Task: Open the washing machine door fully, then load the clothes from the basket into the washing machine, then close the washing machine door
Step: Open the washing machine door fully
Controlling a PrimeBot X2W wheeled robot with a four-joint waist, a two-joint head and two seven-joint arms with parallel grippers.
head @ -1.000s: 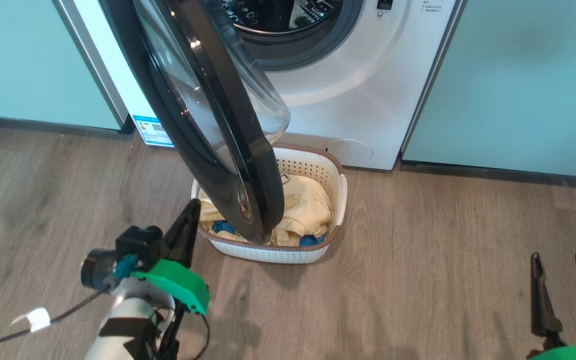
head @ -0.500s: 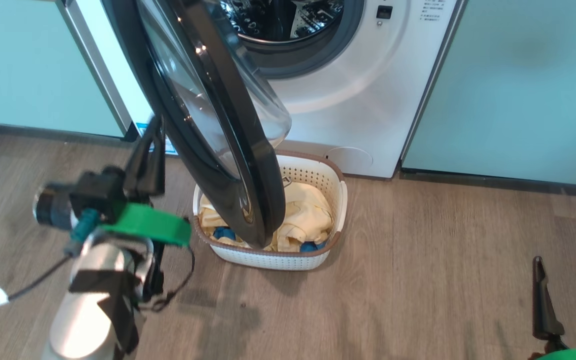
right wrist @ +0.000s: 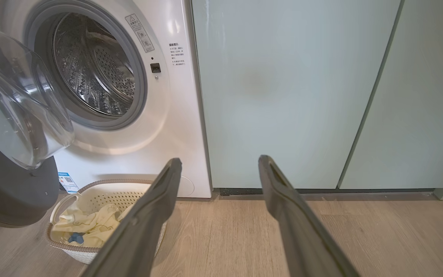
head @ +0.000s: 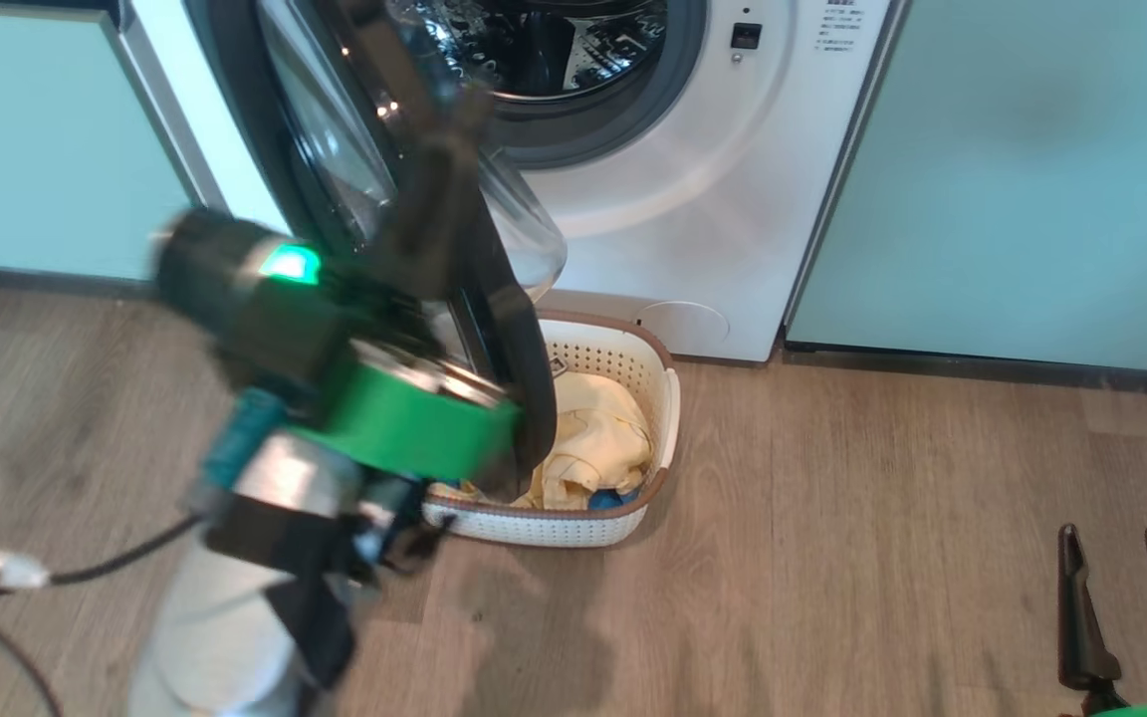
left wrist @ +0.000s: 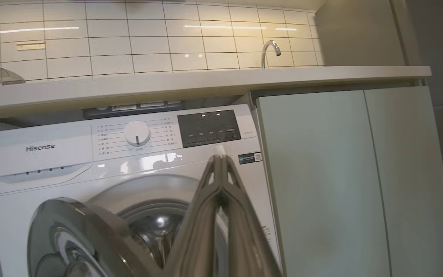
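White paint covers the one washing machine (head: 693, 199), and we count one washing machine door (head: 522, 349), swung out above the one basket (head: 573, 523) on the floor (head: 832, 548) just before it. Pale yellow clothes (head: 593, 448) lie inside with one blue scrap (head: 605, 496). Our left gripper (left wrist: 220, 159), raised before the door, presses its two fingers together. Our right gripper (right wrist: 219, 161) hangs low, its two fingers spread, holding nothing.
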